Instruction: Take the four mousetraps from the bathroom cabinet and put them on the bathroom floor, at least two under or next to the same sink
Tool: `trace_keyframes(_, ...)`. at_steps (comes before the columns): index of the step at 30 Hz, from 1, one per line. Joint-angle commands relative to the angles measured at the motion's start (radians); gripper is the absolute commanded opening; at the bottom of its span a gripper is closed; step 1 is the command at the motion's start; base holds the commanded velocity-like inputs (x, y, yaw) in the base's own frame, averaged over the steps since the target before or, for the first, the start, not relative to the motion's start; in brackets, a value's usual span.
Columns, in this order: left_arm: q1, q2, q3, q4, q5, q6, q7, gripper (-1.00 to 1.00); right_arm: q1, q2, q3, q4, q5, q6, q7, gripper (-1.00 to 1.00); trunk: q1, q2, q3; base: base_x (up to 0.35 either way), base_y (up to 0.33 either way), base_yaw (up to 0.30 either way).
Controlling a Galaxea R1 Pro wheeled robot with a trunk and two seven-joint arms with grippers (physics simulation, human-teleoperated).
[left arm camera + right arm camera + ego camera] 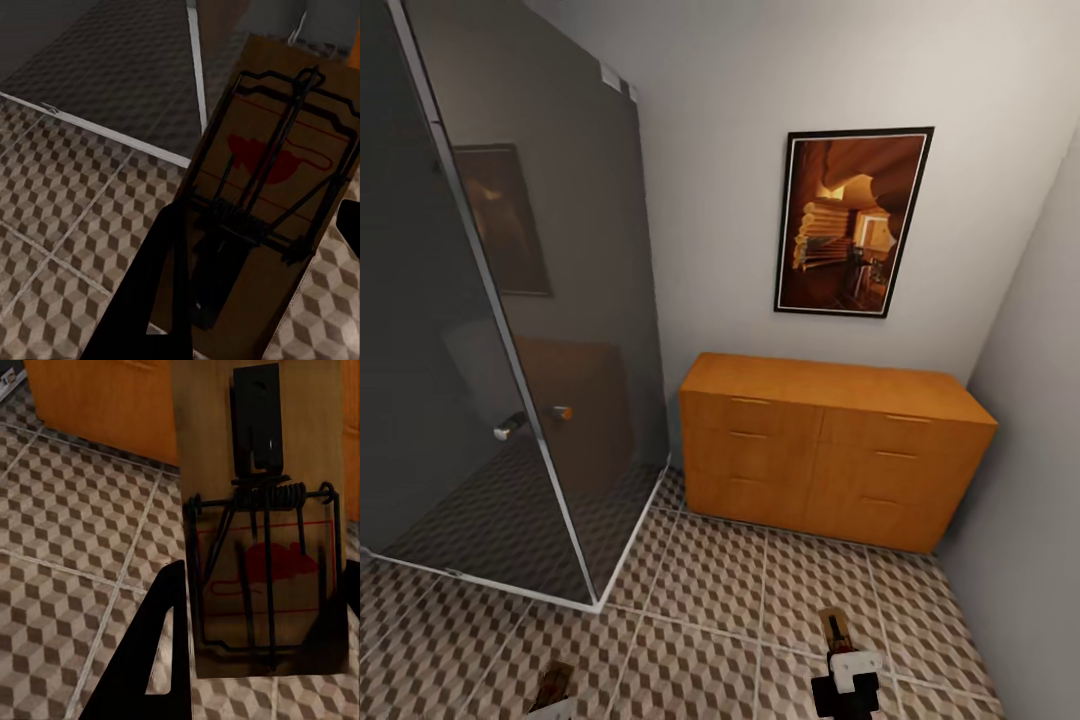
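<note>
The orange-brown cabinet [830, 450] stands shut against the far wall, and its front also appears in the right wrist view [105, 397]. My right gripper [847, 682] is low near the picture's bottom edge, shut on a mousetrap [834, 632]. The right wrist view shows that mousetrap [262, 547] up close between the gripper's [262, 607] dark fingers [161, 652], over the cube-patterned bathroom floor [740, 590]. My left gripper [259, 247] is shut on a second mousetrap [270, 180], which also peeks in at the head view's bottom edge [555, 684]. The sink is out of view.
A dark glass shower enclosure [510, 350] with a metal frame and handle [510, 427] takes up the left side; its corner post [595, 600] meets the floor. A framed picture [852, 222] hangs above the cabinet. A grey wall [1040, 420] closes the right side.
</note>
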Motion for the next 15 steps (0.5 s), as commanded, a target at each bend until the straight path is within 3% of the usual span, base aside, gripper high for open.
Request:
trace_keyframes(1,-0.001,-0.001,-0.004,0.003,-0.009,-0.001,0.012,-1.0,-0.001,0.0,0.009,0.0,-0.003,-0.001,-0.009,-1.0,0.001,-0.002,-0.002,0.0,0.0,0.292)
trace_keyframes(15,-0.001,-0.001,-0.004,0.003,-0.009,-0.001,0.012,-1.0,-0.001,0.0,0.009,0.0,-0.003,-0.001,-0.009,-1.0,0.001,-0.002,-0.002,0.0,0.0,0.292)
